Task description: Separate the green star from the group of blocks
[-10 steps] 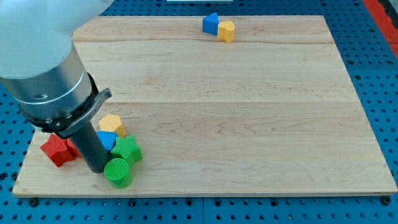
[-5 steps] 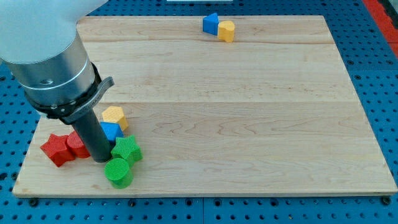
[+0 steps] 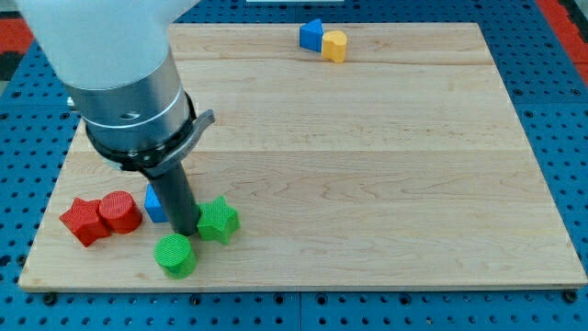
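Observation:
The green star [image 3: 219, 221] lies near the board's bottom left. My tip [image 3: 186, 231] is right at its left side, touching it. A green cylinder [image 3: 175, 255] sits just below the tip, apart from the star. A blue block [image 3: 154, 205] is just left of the rod, partly hidden by it. A red cylinder [image 3: 118, 211] and a red star [image 3: 82, 222] lie further to the left, touching each other. The yellow block seen earlier by the blue one is hidden behind the arm.
A blue block [image 3: 311, 35] and a yellow block [image 3: 334, 45] sit together at the board's top edge. The wooden board [image 3: 367, 165] ends close below the green cylinder.
My tip has moved to the right, pushing the green star right, away from the green cylinder and the blue block. The red cylinder has come into full view.

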You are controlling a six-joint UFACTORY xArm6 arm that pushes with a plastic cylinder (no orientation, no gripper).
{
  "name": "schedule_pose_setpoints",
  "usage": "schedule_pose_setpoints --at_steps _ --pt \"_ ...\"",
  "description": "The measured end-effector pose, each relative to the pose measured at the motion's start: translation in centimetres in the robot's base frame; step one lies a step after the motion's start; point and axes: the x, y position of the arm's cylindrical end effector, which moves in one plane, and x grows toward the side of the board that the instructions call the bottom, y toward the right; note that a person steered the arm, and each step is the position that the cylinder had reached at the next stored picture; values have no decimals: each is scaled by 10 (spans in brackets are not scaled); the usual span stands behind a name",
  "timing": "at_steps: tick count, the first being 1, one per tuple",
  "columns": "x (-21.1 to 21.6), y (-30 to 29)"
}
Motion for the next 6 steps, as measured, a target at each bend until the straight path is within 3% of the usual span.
schedule_pose_setpoints --at_steps 2,6 --pt "-6 66" --pt "20 70"
